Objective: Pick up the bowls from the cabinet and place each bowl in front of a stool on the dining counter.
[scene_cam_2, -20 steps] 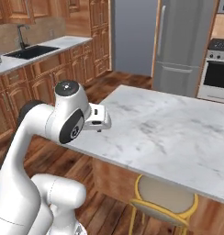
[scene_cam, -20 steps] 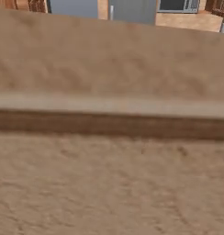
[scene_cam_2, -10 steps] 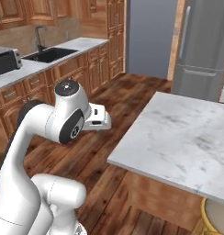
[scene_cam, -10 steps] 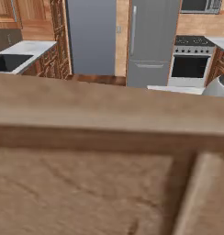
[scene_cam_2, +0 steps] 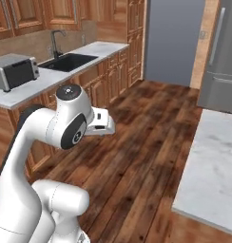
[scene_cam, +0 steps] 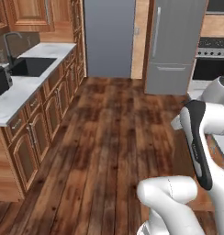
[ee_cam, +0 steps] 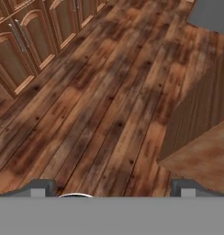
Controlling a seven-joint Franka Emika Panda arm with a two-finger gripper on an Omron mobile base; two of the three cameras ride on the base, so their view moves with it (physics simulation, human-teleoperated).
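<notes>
My gripper (ee_cam: 114, 189) is open and holds nothing. Its two dark fingertips (ee_cam: 40, 187) stand wide apart over the brown plank floor. My arm (scene_cam_2: 65, 128) is folded close to the base, the hand held above the floor. The dining counter (scene_cam_2: 215, 166), a white veined marble slab, lies at the right of the right base view. Its wooden base (ee_cam: 201, 114) shows at the right of the hand view. Reddish-brown wall cabinets (scene_cam_2: 23, 14) with shut doors hang above the sink worktop. The bowls are hidden and the stool is out of view.
A marble worktop (scene_cam: 26, 82) with a black sink (scene_cam_2: 68, 61) and a silver toaster oven (scene_cam_2: 15, 71) runs along the left over lower cabinets (ee_cam: 22, 41). A steel fridge (scene_cam: 173, 46) and an oven (scene_cam: 210, 59) stand at the back. Wood floor (scene_cam: 109, 137) stretches between.
The whole picture has shifted, so the base has moved: the dining counter slid off to the right, and the floor and sink side came into view. The arm's pose and the open gripper are unchanged.
</notes>
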